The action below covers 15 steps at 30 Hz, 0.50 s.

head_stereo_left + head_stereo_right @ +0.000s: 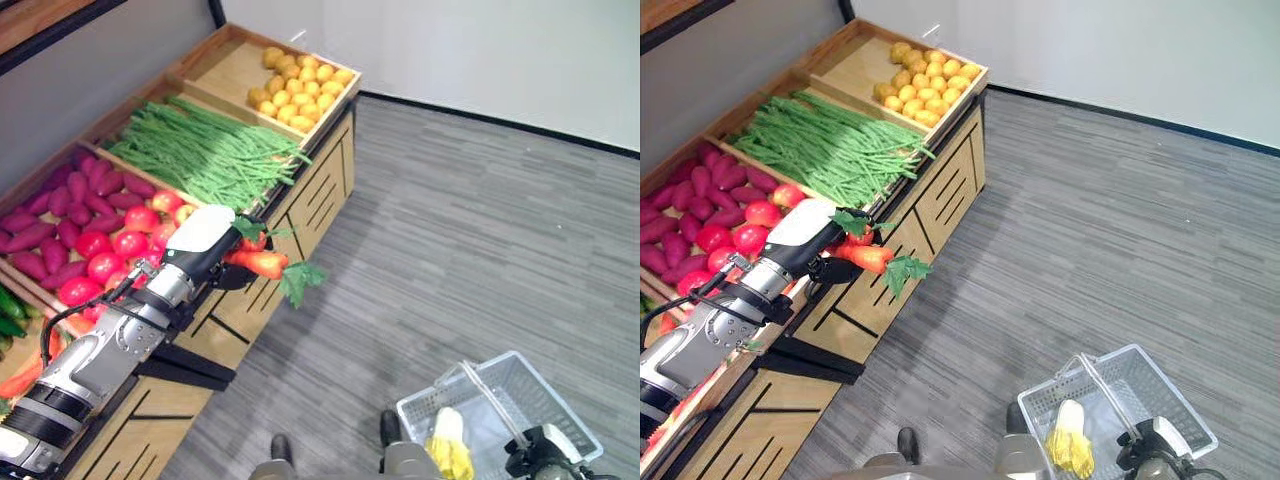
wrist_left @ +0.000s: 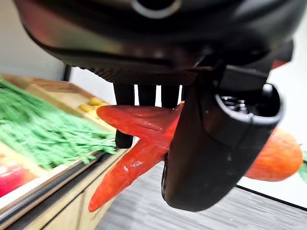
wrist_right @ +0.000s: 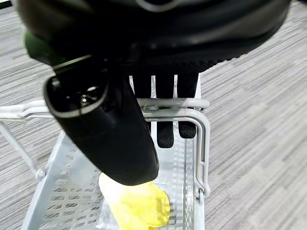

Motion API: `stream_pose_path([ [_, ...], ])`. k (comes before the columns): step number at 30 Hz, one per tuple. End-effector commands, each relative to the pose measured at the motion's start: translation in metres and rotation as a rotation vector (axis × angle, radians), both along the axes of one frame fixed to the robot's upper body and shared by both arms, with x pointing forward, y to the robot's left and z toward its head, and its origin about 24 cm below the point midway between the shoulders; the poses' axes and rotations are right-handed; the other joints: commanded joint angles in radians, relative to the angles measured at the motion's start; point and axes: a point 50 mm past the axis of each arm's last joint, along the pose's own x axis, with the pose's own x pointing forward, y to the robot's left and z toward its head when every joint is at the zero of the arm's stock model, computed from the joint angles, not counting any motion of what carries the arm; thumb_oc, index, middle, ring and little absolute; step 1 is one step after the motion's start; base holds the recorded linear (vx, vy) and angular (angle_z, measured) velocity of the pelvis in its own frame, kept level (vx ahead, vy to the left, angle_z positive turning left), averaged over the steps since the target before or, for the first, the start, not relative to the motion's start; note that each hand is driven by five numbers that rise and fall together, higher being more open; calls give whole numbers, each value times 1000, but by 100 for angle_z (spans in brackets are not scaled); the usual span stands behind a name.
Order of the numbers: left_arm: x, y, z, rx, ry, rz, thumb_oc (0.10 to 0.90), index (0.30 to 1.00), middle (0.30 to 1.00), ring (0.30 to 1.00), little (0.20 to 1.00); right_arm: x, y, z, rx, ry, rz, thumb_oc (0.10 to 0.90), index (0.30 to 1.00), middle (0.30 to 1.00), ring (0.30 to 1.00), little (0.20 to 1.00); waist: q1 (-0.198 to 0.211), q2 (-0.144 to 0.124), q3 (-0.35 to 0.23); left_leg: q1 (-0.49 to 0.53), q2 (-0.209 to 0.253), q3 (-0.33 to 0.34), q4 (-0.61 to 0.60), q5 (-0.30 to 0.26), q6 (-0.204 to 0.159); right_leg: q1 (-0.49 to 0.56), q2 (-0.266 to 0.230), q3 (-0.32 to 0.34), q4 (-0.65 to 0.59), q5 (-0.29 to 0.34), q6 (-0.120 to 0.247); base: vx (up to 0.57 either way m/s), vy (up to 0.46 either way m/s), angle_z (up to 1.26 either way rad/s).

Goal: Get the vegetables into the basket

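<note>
Left robot hand [image 1: 215,262] is curled round two carrots [image 1: 262,263], fingers on one side and thumb on the other, as the left wrist view shows (orange roots, green leaves hanging off their far ends). It holds the carrots in the air just past the front edge of the wooden produce stand [image 1: 310,190], over the grey floor [image 1: 480,230]. The arm reaches in from the lower left, stretched along the stand's front.

On the stand, one bin holds yellow potatoes [image 1: 300,85], the next a heap of green beans [image 1: 205,150], then purple sweet potatoes [image 1: 60,210] with red tomatoes [image 1: 115,250] in front of them.

A pale grey plastic basket [image 1: 500,410] hangs low at the right, well apart from the carrots. In it lies a yellow vegetable [image 1: 450,440]. Right robot hand [image 3: 120,129] is closed on the basket's handle [image 3: 177,103], its fingers hooked over the pale grey bar in the right wrist view.
</note>
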Motion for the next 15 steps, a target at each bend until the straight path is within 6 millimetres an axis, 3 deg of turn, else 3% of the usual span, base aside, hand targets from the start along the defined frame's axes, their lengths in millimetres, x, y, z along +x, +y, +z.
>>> stream_pose_path([
  [1,4,6,60,-25,-276,8,400,300,300,300,300,4,-10,9,-65,-46,-2,400,300,300,300,300,-22,-50,-21,-6,4,63,31,38,-16,32,-24,-17,51,-75,59,60,199,-50],
  [8,3,3,61,13,-266,-25,400,300,300,300,300,0,1,0,-29,-14,1,400,300,300,300,300,-37,-74,-42,66,-63,166,6,-21,39,-5,-80,87,65,-34,113,22,286,-34],
  [12,4,5,61,29,-265,-13,400,300,300,300,300,5,9,-3,-8,-27,5,400,300,300,300,300,-45,-97,-32,65,-101,247,26,-56,68,-72,-122,134,66,55,169,-86,206,-48],
  [14,5,8,63,29,-264,-4,400,300,300,300,300,9,11,-2,-4,-35,11,400,300,300,300,300,-27,-94,-18,64,-91,273,38,-65,76,-99,-135,62,122,45,164,-112,117,-74],
  [15,5,8,63,29,-265,-4,400,300,300,300,300,10,11,-2,-4,-36,11,400,300,300,300,300,-27,-95,-19,60,-91,274,39,-61,75,-104,-134,63,122,49,163,-133,53,-83],
])
